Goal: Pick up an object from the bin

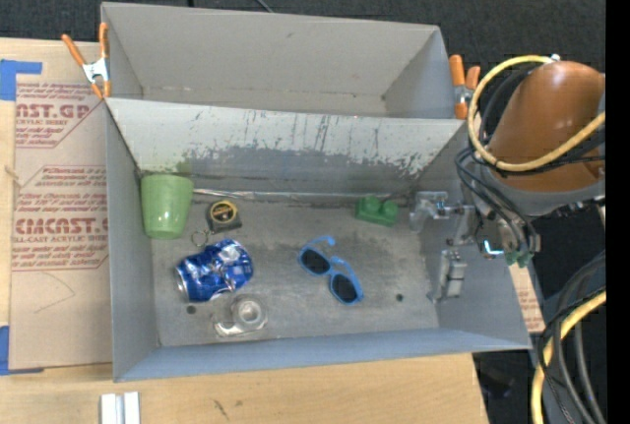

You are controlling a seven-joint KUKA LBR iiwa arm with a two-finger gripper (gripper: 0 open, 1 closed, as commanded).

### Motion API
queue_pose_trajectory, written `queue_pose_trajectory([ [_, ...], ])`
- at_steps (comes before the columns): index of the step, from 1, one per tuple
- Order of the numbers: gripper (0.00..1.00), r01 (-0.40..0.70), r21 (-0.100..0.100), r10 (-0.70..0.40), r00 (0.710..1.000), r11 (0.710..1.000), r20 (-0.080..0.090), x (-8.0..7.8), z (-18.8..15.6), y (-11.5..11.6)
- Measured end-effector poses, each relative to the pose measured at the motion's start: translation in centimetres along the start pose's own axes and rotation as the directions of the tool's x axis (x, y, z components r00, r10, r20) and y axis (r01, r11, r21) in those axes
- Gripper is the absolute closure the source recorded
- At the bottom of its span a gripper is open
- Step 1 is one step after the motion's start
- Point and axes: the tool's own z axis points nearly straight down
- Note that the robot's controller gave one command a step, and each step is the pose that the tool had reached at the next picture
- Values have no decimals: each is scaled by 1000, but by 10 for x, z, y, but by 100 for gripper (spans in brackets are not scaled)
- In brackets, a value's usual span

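My gripper hangs at the bin's right side, above the floor by the right wall. It is open, and nothing sits between its two metal fingers. Closest to it is a small green block, lying to its left against the back wall. A pair of blue sunglasses with dark lenses lies on the floor near the middle, further left of the gripper.
In the bin's left half lie a crushed blue can, a clear plastic piece in front of it, a small round tape measure and a light green cup in the back left corner. The arm with its orange cover stands beyond the right wall.
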Motion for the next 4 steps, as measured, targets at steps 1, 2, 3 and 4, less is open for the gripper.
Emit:
queue_pose_trajectory([
  [1,0,-154,-2,154,988,988,0,-9,142,13],
  [2,0,-244,-6,244,970,970,10,-55,137,83],
  [3,100,-249,-1,249,968,968,9,-54,137,78],
  [4,100,-245,-6,245,969,970,17,-83,18,119],
])
